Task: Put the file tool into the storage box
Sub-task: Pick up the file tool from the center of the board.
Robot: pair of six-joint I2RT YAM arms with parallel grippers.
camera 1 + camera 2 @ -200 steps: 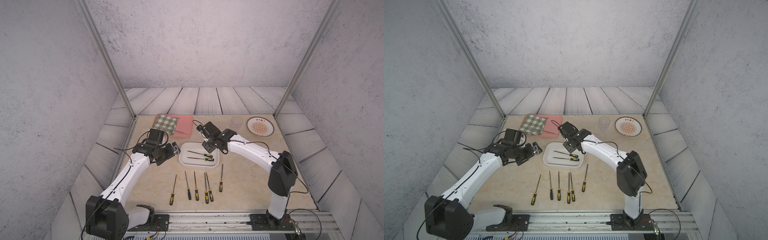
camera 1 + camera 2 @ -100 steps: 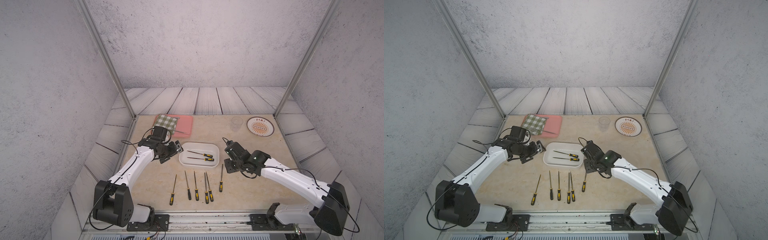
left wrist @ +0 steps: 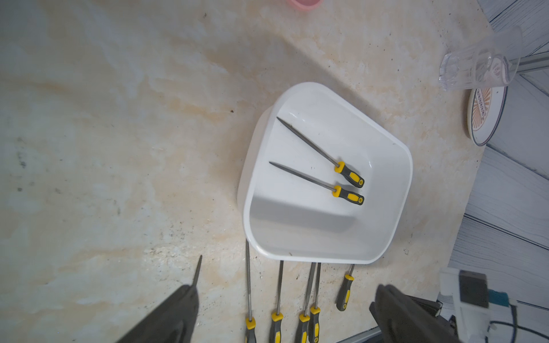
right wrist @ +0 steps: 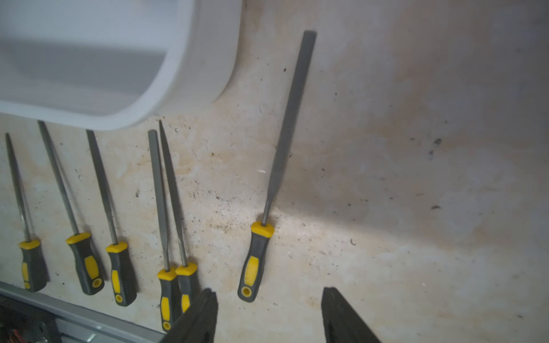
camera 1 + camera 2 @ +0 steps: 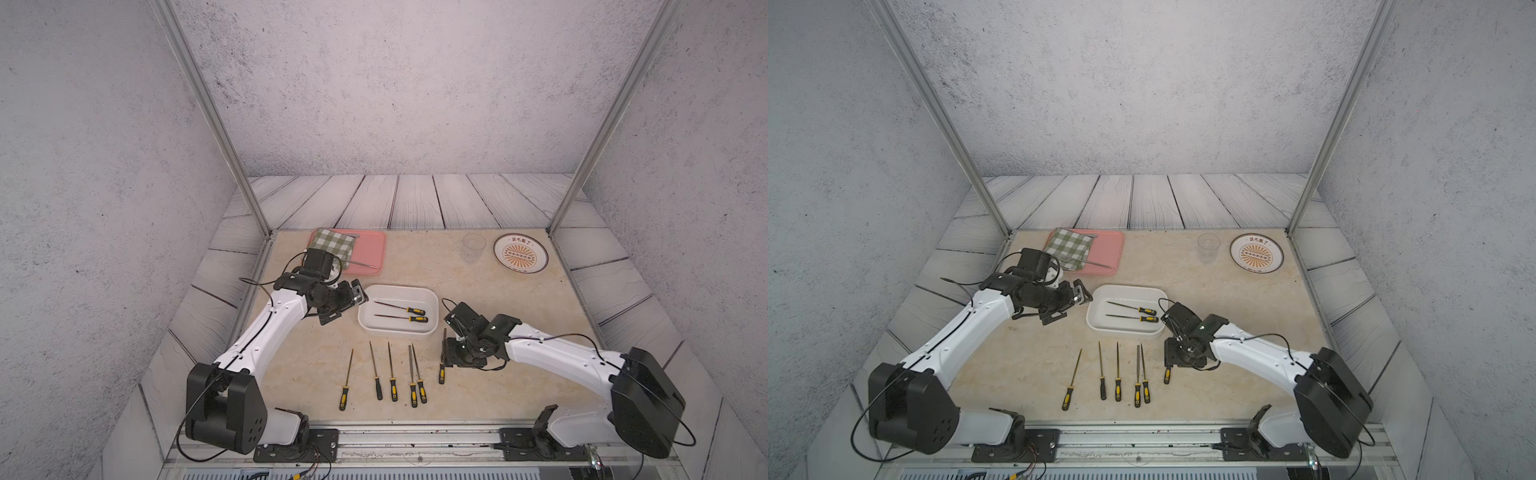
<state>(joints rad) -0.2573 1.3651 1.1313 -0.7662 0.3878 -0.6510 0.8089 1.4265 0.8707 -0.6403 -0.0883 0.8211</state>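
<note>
1. Storage box [image 5: 398,332] sits centre frame in both top views, two files [image 5: 409,319] inside.
2. Pink tray [image 5: 370,249] upper left, plate [image 5: 520,254] upper right.
3. Right gripper [image 4: 269,297] spread, empty, above rightmost loose file [image 5: 441,376], lower centre.
4. Left gripper [image 3: 286,291] released too.

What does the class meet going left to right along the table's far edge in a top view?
You meet the flat pink plastic tray → clear plastic cup → round white plate with an orange sunburst.
</note>
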